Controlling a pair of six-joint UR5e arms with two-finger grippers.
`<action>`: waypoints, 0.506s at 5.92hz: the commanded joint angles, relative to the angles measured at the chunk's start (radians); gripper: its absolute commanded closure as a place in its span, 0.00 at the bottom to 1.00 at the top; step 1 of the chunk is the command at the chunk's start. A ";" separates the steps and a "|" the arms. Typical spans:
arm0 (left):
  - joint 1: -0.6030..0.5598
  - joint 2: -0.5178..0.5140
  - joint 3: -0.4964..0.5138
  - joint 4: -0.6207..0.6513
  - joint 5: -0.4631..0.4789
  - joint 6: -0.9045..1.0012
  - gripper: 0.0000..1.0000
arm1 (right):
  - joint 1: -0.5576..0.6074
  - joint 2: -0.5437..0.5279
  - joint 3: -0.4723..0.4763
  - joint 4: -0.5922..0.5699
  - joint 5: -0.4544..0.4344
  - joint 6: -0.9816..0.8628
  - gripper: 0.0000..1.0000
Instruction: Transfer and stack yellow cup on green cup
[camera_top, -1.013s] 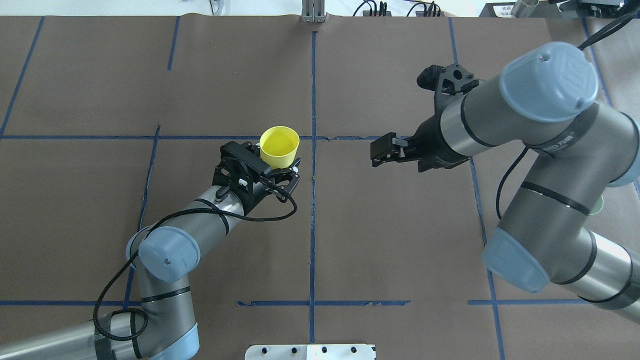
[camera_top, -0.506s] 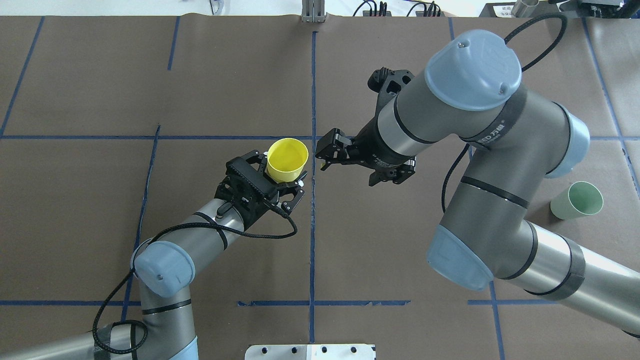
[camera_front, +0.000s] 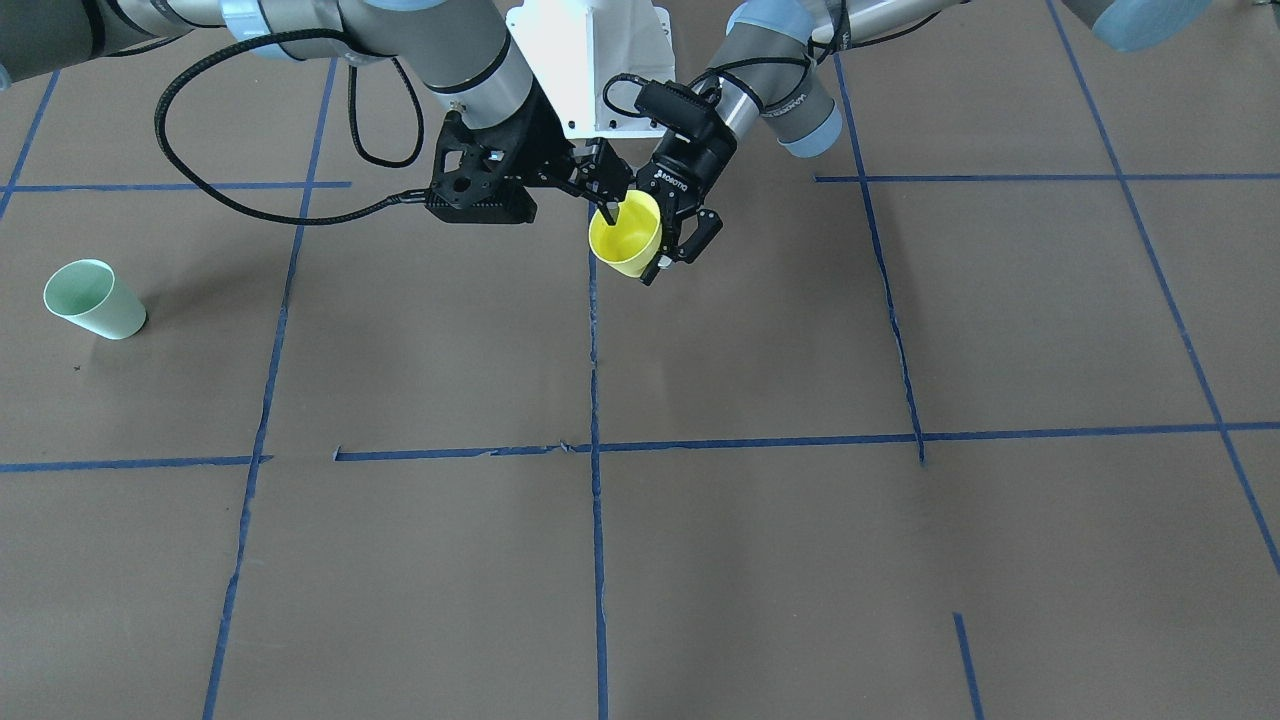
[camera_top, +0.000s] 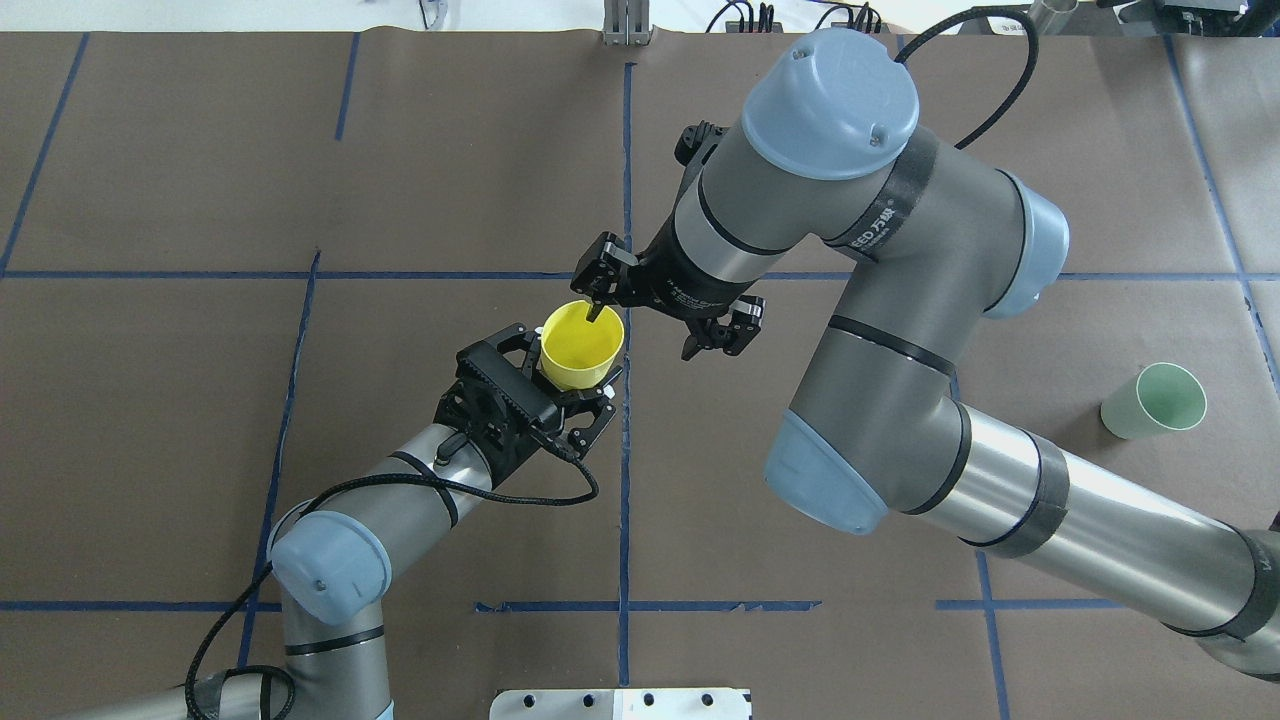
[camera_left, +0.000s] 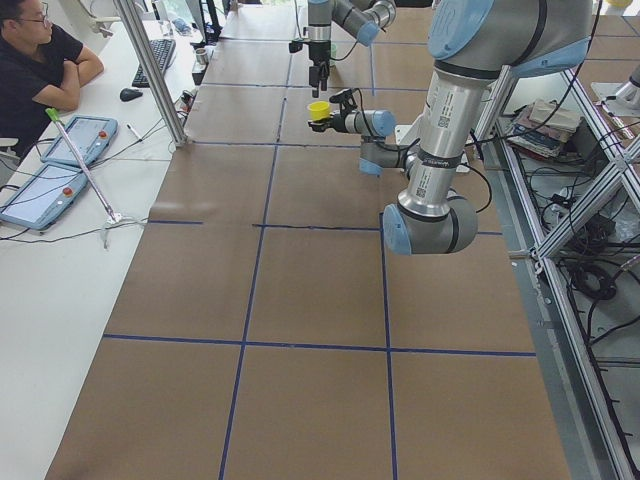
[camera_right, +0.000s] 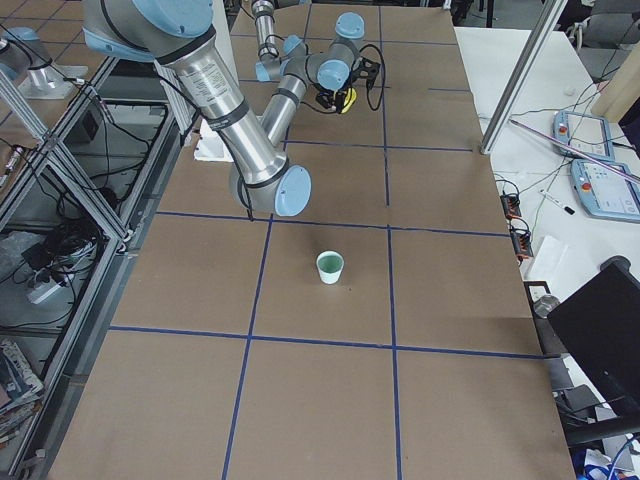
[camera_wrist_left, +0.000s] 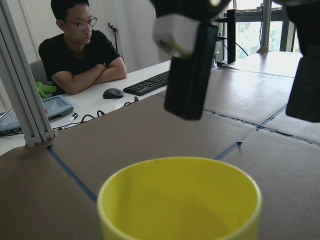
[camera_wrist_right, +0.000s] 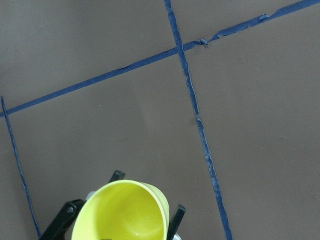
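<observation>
The yellow cup (camera_top: 582, 346) is held upright above the table near the centre tape line, also in the front view (camera_front: 625, 236). My left gripper (camera_top: 576, 384) is shut on its lower body; its fingers (camera_wrist_right: 176, 218) show on either side of it in the right wrist view. My right gripper (camera_top: 598, 292) is open at the cup's far rim, with one finger dipping inside the rim (camera_front: 607, 213). The left wrist view shows its fingers (camera_wrist_left: 187, 65) spread above the cup (camera_wrist_left: 180, 200). The green cup (camera_top: 1153, 400) stands alone on the table at the far right, but at the far left in the front view (camera_front: 95, 298).
Blue tape lines grid the brown table (camera_top: 300, 180). A white mounting plate (camera_top: 620, 703) sits at the near edge. An operator (camera_left: 35, 70) sits at a side desk with tablets (camera_left: 45, 185) beyond the table's far edge.
My right arm has swung left across the table until its open gripper is at the yellow cup's rim. My left gripper has brought the cup slightly nearer to the robot.
</observation>
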 joint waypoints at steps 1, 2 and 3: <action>0.004 -0.004 -0.002 0.000 0.005 -0.006 0.76 | -0.008 0.001 -0.004 0.005 0.007 0.017 0.01; 0.004 -0.010 -0.003 -0.002 0.005 -0.010 0.76 | -0.027 0.000 -0.006 0.006 0.007 0.018 0.01; 0.004 -0.011 -0.004 -0.003 0.006 -0.011 0.76 | -0.028 0.001 -0.004 0.006 0.007 0.017 0.01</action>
